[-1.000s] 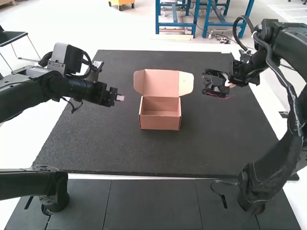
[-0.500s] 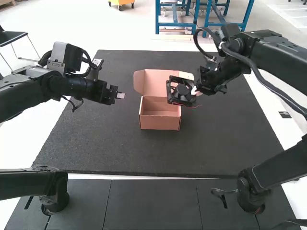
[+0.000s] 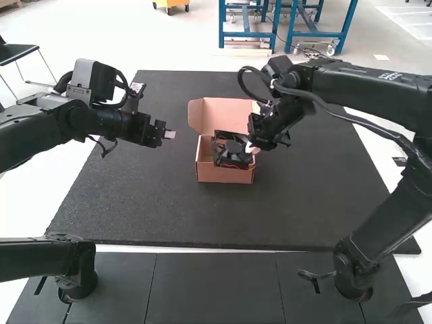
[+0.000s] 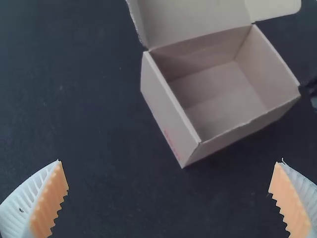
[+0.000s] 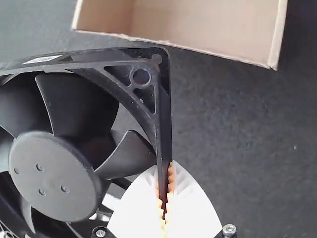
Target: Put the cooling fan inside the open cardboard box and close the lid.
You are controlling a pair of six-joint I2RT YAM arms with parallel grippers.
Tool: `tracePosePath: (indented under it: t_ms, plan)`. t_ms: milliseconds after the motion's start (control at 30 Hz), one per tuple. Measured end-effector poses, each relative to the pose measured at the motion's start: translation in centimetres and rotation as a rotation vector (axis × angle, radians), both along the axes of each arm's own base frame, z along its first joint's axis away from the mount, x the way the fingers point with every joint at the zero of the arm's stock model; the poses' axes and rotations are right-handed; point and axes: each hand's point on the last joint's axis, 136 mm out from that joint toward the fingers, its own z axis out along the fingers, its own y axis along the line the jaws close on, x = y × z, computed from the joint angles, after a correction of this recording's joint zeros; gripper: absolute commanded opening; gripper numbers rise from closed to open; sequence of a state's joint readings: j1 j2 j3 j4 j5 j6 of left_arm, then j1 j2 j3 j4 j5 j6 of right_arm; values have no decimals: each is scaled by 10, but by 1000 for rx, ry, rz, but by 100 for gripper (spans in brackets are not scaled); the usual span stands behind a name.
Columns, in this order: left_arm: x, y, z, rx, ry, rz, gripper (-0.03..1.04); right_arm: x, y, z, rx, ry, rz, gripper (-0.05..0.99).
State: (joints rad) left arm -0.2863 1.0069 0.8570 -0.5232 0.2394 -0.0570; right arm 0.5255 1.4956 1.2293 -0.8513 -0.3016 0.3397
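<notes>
The right hand (image 3: 253, 144) grips the black cooling fan (image 3: 228, 151) at the open cardboard box (image 3: 225, 173) on the counter (image 3: 135, 196), lid (image 3: 226, 115) raised at the far side. The left hand (image 3: 169, 135) hovers left, well apart.

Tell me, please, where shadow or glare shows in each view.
High view: even light, no hard shadows on the mat. Left wrist view: soft shadow along the base of the box. Right wrist view: dull sheen on the hub of the fan, held by the right pincer; no glare.

Black mat (image 3: 169, 196) on pale tabletop (image 3: 34, 202)
</notes>
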Motion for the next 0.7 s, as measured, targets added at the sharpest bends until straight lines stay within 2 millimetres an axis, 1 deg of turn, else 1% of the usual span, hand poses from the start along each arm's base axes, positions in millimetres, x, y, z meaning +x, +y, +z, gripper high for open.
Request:
tracePosePath:
  t_ms: [167,467,700]
  plan:
    - [2,-1,3,34,-39,-34,96,18,6,-14,-40,15,7,-2]
    - [-1,0,-1,107,-63,-97,96,57,19,-25,-91,-20,23,-2]
    - [-2,1,-3,136,-75,-123,96,80,25,-33,-118,-39,19,-2]
